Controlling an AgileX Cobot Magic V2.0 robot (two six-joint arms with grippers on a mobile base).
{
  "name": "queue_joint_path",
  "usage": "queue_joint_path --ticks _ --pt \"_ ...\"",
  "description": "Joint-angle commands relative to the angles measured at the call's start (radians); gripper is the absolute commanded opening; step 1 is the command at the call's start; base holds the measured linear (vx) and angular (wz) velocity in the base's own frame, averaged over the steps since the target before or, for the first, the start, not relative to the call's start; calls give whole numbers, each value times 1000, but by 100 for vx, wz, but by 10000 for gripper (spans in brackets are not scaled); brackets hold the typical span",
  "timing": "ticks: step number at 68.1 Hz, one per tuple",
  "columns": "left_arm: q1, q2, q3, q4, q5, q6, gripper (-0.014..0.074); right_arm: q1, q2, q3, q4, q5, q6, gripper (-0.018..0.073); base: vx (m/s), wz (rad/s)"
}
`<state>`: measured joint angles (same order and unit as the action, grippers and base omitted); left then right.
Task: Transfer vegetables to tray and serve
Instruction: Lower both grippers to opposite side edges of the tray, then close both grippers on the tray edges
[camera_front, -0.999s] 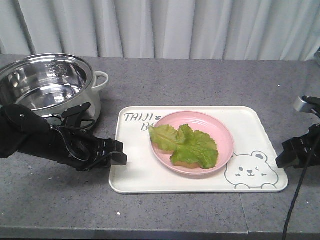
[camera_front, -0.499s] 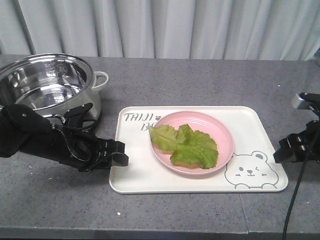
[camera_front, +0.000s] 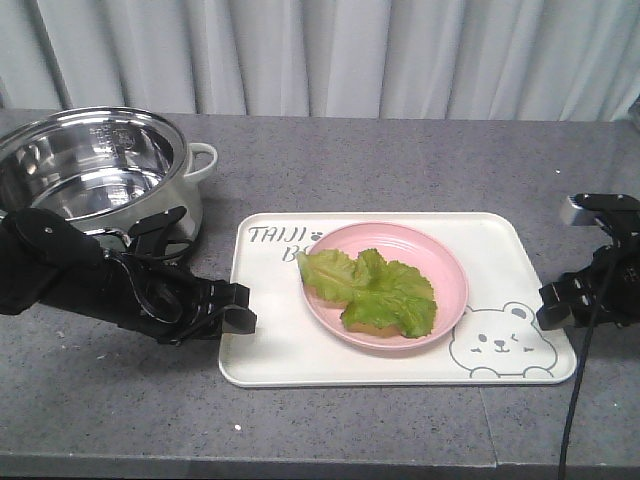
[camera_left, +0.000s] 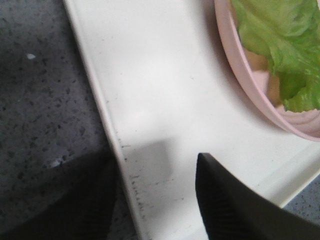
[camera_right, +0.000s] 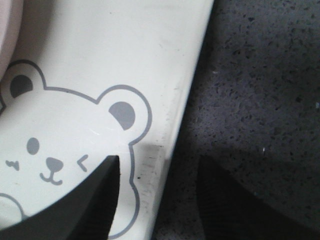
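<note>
The vegetables (camera_front: 375, 295) are green lettuce leaves lying on a round pink plate (camera_front: 450, 270), which stands on the cream tray (camera_front: 280, 350). My left gripper (camera_front: 238, 318) is at the tray's left rim, open. In the left wrist view the rim of the tray (camera_left: 150, 75) runs between the fingers of the left gripper (camera_left: 155, 200), and the vegetables (camera_left: 280, 45) show at top right. My right gripper (camera_front: 550, 305) is at the tray's right rim, open. In the right wrist view the right gripper (camera_right: 160, 200) straddles the rim of the tray (camera_right: 125, 60) beside the bear drawing (camera_right: 50, 145).
A steel pot (camera_front: 90, 170) with a white handle stands at the back left, close behind my left arm. The grey table (camera_front: 400, 160) ends in a front edge just below the tray. A curtain hangs behind the table.
My right gripper has moved left and closed in on the tray's right rim. The left gripper has barely shifted. Tray, plate and leaves have not moved.
</note>
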<state>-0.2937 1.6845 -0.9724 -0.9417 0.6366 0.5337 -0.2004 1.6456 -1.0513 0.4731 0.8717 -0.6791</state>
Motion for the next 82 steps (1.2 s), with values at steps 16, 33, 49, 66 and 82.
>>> queue_joint_path --ticks 16,33,49,66,82 --pt "-3 -26 -20 -25 13 1 355 0 9 -28 53 44 16 332 0 0" --pt "-3 -26 -20 -25 13 1 348 0 26 -28 60 91 16 239 0 0" --pt "-3 -26 -20 -25 10 1 212 0 25 -28 60 92 16 72 0 0" --pt "-3 -26 -20 -25 7 1 25 0 25 -28 68 98 16 -11 0 0" --pt "-3 -39 -20 -21 13 1 -7 0 -4 -28 98 125 16 -6 0 0"
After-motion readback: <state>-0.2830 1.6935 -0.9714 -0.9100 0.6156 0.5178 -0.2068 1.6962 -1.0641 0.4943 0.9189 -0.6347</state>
